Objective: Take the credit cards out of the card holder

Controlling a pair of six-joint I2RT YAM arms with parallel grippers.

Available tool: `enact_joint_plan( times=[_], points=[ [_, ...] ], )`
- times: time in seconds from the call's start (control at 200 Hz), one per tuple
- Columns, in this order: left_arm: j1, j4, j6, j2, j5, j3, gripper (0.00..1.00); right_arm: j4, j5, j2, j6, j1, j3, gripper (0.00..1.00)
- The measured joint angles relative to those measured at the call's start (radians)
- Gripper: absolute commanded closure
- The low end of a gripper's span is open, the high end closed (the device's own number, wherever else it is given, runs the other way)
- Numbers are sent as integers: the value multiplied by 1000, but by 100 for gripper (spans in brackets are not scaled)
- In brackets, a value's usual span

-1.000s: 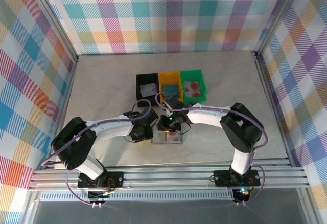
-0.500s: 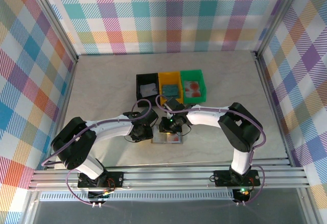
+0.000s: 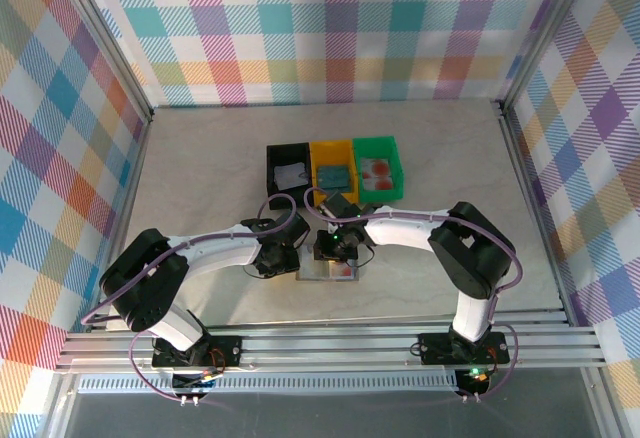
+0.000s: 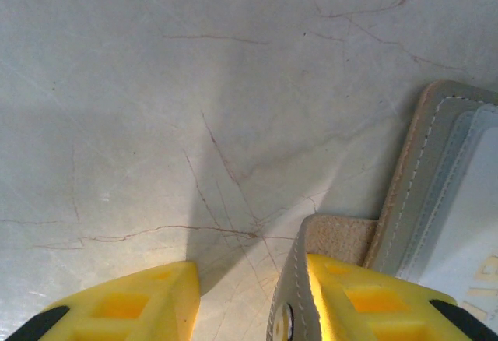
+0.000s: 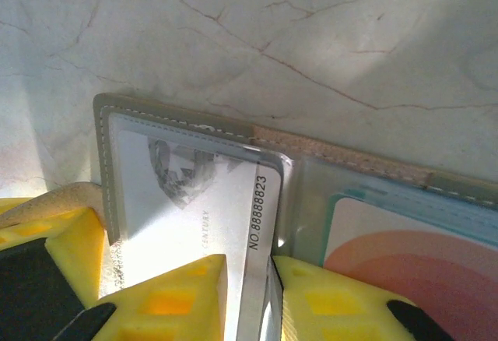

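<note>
The top view is giving the layout: the holder (image 3: 312, 272) is lying flat on the table (image 3: 200, 178) with an arm at each side. At its left edge, the left gripper (image 4: 250, 298) is standing with jaws spread. The left wrist view is adding that one finger (image 4: 366, 298) is bearing on the holder's tab (image 4: 336, 236). Over the holder, the right gripper (image 5: 249, 310) is holding its jaws part open over the grey card (image 5: 194, 209) at the left pocket. The pink card (image 5: 412, 259) is sitting in the right pocket. Three trays (image 3: 333, 168) are standing just beyond the holder, and open table is lying to its left and right.
</note>
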Motion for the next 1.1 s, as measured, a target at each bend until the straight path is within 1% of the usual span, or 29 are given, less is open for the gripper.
enact_joint_plan(
  times=[0.18, 0.52, 1.1],
  points=[
    [0, 2, 0, 0, 0, 0, 61, -22, 7, -13, -13, 0, 0, 77],
    [0, 2, 0, 0, 0, -1, 61, -23, -26, -13, -30, 0, 0, 77],
    [0, 8, 0, 0, 0, -3, 62, 14, -46, 10, -28, 0, 0, 77]
  ],
)
